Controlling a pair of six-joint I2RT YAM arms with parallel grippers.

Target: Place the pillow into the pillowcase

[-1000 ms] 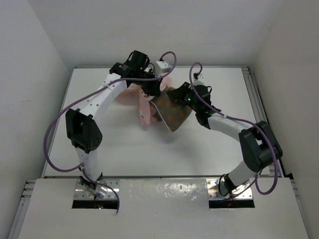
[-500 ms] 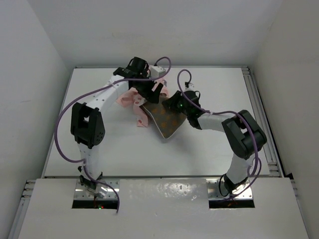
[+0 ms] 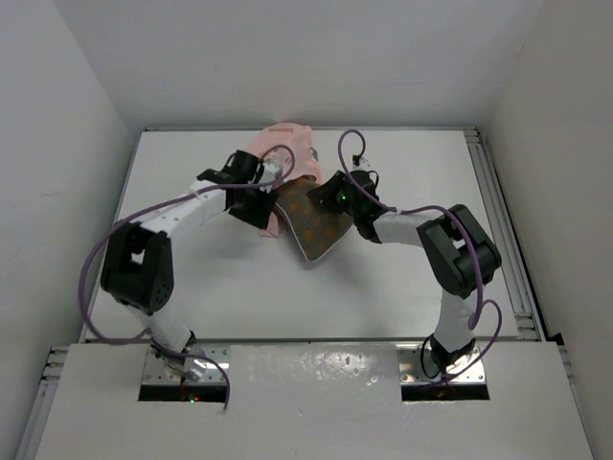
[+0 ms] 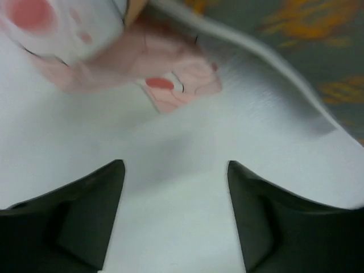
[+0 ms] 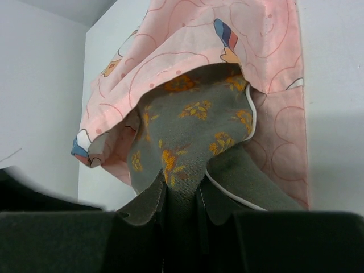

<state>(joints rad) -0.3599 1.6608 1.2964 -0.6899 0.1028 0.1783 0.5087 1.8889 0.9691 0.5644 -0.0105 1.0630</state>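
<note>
The pillow (image 3: 316, 228) is a brown cushion with orange motifs and white piping, held tilted above mid-table. My right gripper (image 3: 328, 199) is shut on its right side, toward the far end, with the cloth bunched between the fingers (image 5: 181, 196). The pink bunny-print pillowcase (image 3: 287, 142) drapes over the pillow's far end (image 5: 193, 119) and hangs down on both sides (image 5: 199, 40). My left gripper (image 3: 261, 209) sits just left of the pillow, open over bare table with nothing between its fingers (image 4: 175, 165). A pink corner of the pillowcase (image 4: 176, 91) and the pillow's piped edge (image 4: 296, 34) lie just ahead of it.
The white table (image 3: 192, 278) is boxed in by white walls at the left, back and right. A metal rail (image 3: 498, 220) runs along the right edge. Purple cables loop off both arms above the cloth.
My left gripper has opened, let go of the pillowcase and dropped back to the left. The right gripper has lowered the pillow, moving it only a little sideways.
</note>
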